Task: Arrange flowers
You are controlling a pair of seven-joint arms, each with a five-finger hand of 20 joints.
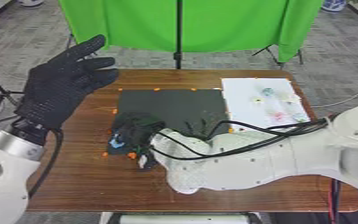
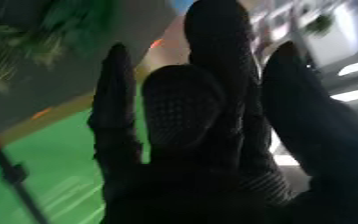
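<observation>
Black-gloved right hand [image 1: 138,125] low over dark grey mat [image 1: 153,100], fingers straight, near small blue flower [image 1: 116,142]. Black-gloved left hand [image 1: 58,82] raised, fingers relaxed. Pale flowers [image 1: 267,92] on white sheet [image 1: 245,87]. Judged step: collecting blue flower; next, fingers must close gently.

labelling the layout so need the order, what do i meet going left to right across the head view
left hand → dark mat → white sheet with small flowers on it
</observation>
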